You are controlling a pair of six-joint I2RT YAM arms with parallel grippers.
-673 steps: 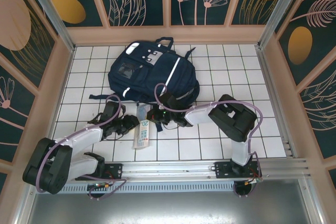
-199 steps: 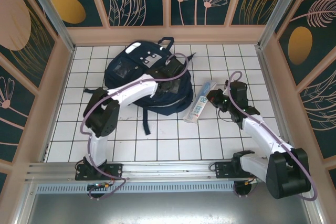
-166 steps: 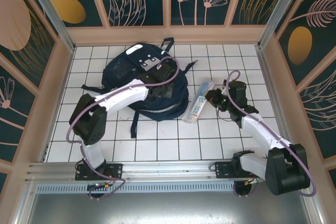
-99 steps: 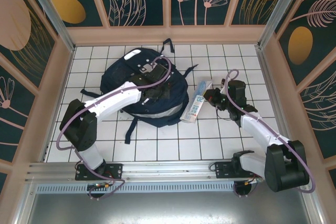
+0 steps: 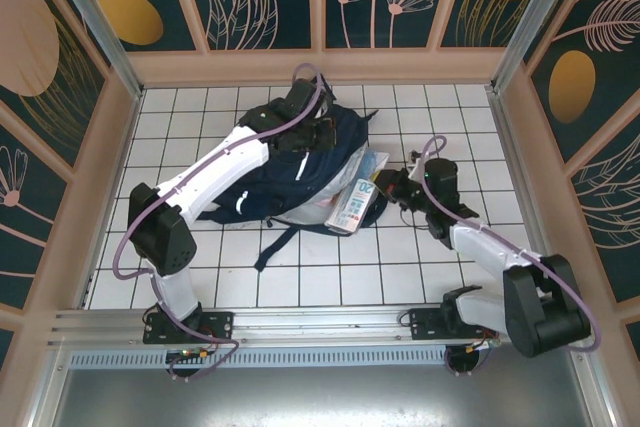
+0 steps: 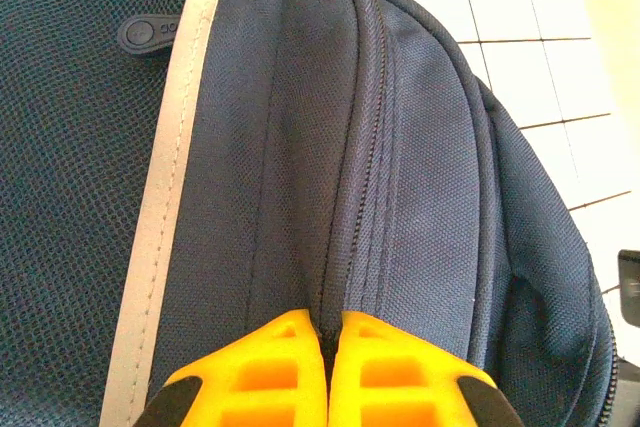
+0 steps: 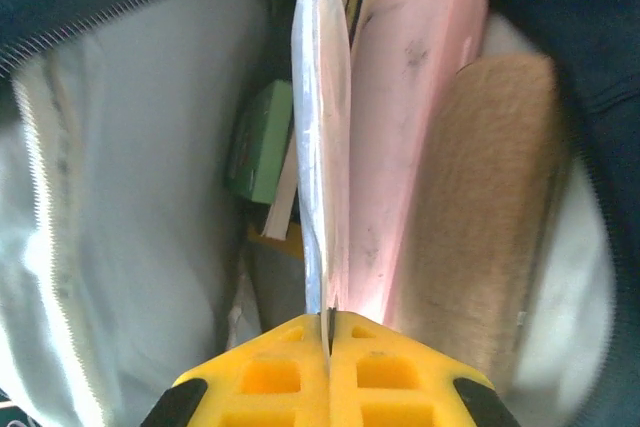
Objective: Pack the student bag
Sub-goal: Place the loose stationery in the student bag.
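The student bag (image 5: 255, 172), a large navy backpack with a pale stripe, lies on its side on the white tiles with its mouth facing right. My left gripper (image 5: 316, 135) is shut on a fold of the bag's fabric (image 6: 330, 247) beside a zip seam, near its upper edge. My right gripper (image 5: 386, 189) is shut on a thin flat white-and-blue packet (image 5: 352, 205), seen edge-on in the right wrist view as the packet (image 7: 322, 147) pushed into the bag's open mouth. The pale lining (image 7: 120, 197) surrounds it.
Inside the bag sit a pink flat item (image 7: 410, 127), a tan one (image 7: 490, 207) and a green box (image 7: 258, 142). A dark strap (image 5: 275, 245) trails on the tiles toward the near rail (image 5: 320, 322). Wooden walls (image 5: 120, 147) close in the floor.
The left gripper has shifted to the bag's far upper edge and pulled the mouth open to the right. The right gripper has carried the packet leftward into that opening.
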